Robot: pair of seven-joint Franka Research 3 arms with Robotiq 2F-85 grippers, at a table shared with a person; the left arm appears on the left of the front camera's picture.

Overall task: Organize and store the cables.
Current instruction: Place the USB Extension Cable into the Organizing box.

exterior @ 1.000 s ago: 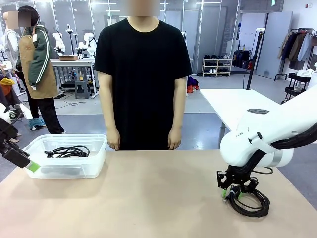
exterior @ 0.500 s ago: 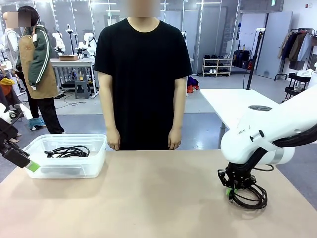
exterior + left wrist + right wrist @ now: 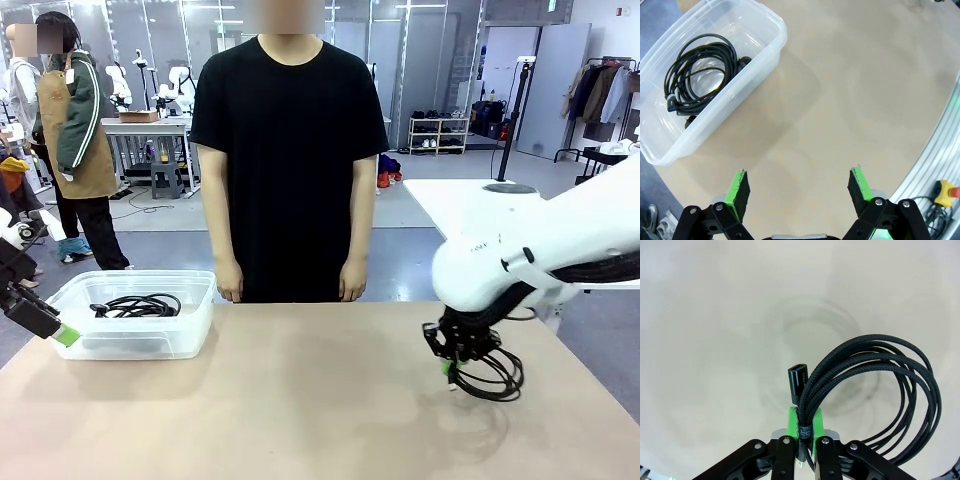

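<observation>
Right claw (image 3: 450, 368) had just clamped shut on the coil (image 3: 487, 373) and lifted it off the tabletop (image 3: 300, 400), at 4 o'clock. Pickup done; bin (image 3: 135, 313) at 9 o'clock next, holding one cable (image 3: 697, 75). Left claw (image 3: 799, 186) hung wide open, empty.

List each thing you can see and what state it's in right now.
Right gripper: shut on coiled cable.
Coiled cable: pinched at its bundled strands, lifted off the table, loops hanging.
Left gripper: open, empty, above the table.
Plastic bin: uncovered, on the table.
Stored cable: coiled inside the bin.
</observation>
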